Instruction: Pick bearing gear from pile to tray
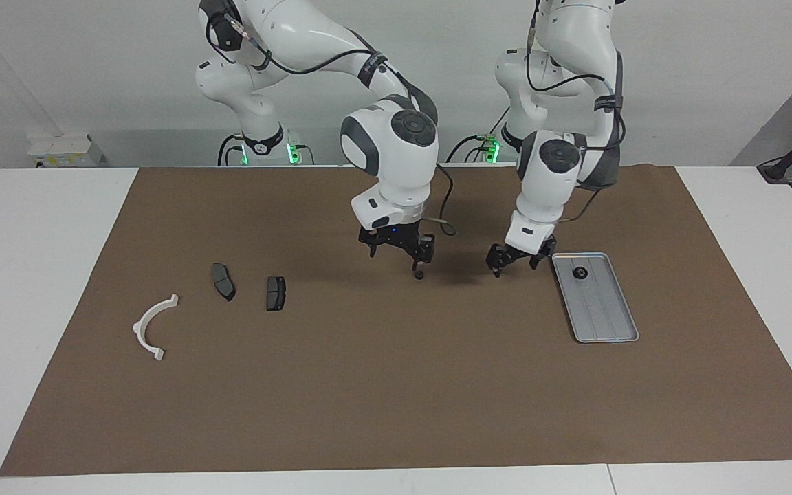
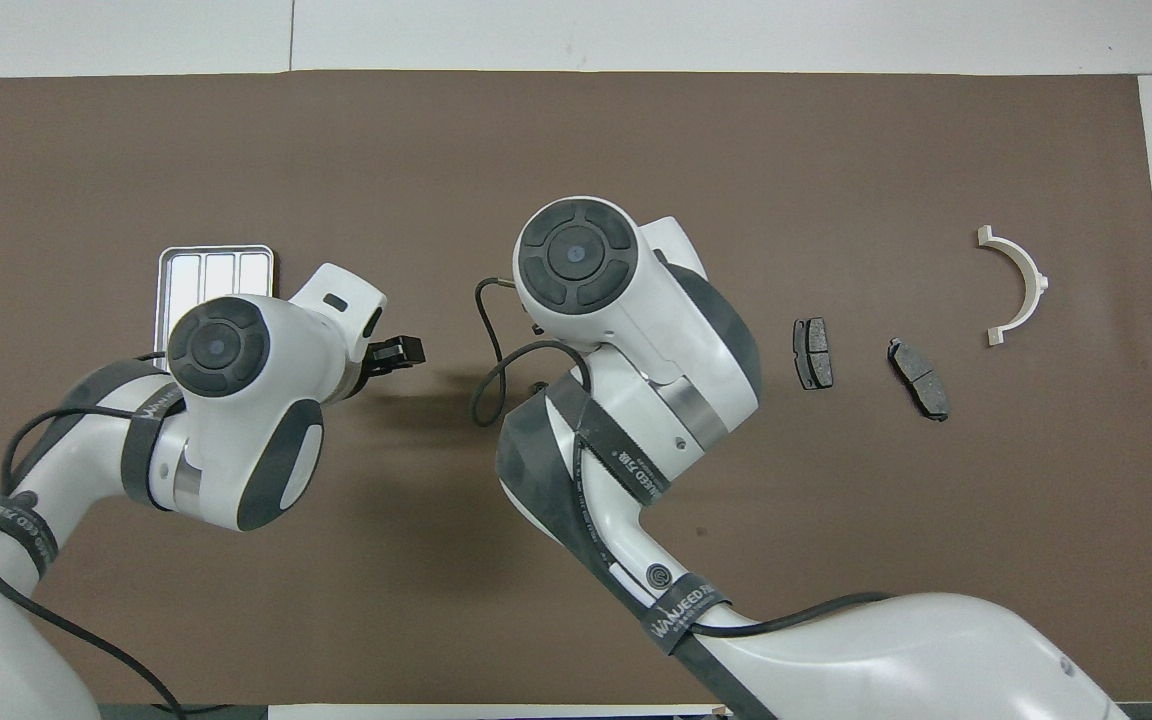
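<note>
**One small gear is seen in the tray**

The brown mat (image 1: 396, 385) is spread under everything. The tray (image 1: 606, 313) is laid with its long side running away from the robots. A small black gear (image 1: 580, 273) is seen in its nearer end. Another black piece (image 1: 420, 275) is left on the mat under the right gripper (image 1: 399, 249), whose fingers are spread. The left gripper (image 1: 514, 261) is held empty and spread beside the tray. Two brake pads (image 1: 223, 281) and a white bracket (image 1: 152, 328) are kept well apart, toward the right arm's end.

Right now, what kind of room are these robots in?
Probably a robotics lab or test bench: two white arms bolted by a table, a brown mat laid out as workspace, and car-like parts such as brake pads beside a metal tray.
</note>
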Controlling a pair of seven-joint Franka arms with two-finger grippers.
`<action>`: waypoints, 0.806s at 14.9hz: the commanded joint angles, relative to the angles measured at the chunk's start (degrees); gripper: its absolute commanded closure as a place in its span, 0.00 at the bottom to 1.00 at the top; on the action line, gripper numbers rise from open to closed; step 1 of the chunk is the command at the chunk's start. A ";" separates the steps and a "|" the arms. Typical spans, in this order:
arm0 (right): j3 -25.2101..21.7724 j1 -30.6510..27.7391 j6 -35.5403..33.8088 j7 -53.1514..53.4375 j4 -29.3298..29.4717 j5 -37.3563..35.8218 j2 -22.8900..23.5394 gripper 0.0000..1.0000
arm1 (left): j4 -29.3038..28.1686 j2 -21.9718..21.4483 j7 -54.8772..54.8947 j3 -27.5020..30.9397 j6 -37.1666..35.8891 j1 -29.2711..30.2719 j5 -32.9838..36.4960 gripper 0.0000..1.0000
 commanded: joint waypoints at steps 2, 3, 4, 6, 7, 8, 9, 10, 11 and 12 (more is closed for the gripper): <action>0.79 -5.16 -3.40 -10.35 -0.53 -0.48 -3.67 0.00 | -0.07 0.23 -4.95 1.05 1.09 -5.05 -0.30 0.00; 0.79 -6.39 -4.01 -13.34 -0.53 -0.39 -4.54 0.00 | -0.16 0.23 -6.10 1.05 1.00 -6.11 -0.30 0.00; 0.79 -7.80 -4.89 -16.33 -0.53 -0.39 -5.25 0.00 | -0.16 0.32 -7.15 1.05 1.09 -7.08 -0.30 0.00; 0.79 -10.52 -6.04 -22.48 -0.53 -0.30 -6.74 0.00 | -0.08 0.67 -10.92 1.05 1.35 -9.88 -0.30 0.01; 0.79 -11.93 -6.74 -25.82 -0.53 -0.30 -7.36 0.00 | 0.27 1.37 -12.77 1.05 1.35 -11.12 -0.21 0.01; 0.79 -13.42 -7.09 -28.90 -0.53 -0.22 -7.89 0.00 | 0.80 2.24 -14.35 1.05 1.35 -12.52 0.05 0.01; 0.79 -14.74 -7.44 -31.63 -0.53 -0.22 -8.33 0.00 | 1.85 3.47 -15.68 1.05 1.18 -13.76 0.23 0.01; 0.79 -15.97 -7.71 -34.35 -0.53 0.39 -8.68 0.00 | 3.86 5.66 -16.65 1.22 0.65 -14.72 0.23 0.01; 0.79 -17.55 -7.80 -36.99 -0.62 1.36 -9.38 0.00 | 5.97 7.60 -17.70 1.22 0.47 -15.43 0.23 0.01; 0.79 -18.87 -8.06 -39.36 -0.71 1.71 -9.65 0.00 | 7.55 8.92 -18.41 1.22 0.38 -15.79 0.23 0.02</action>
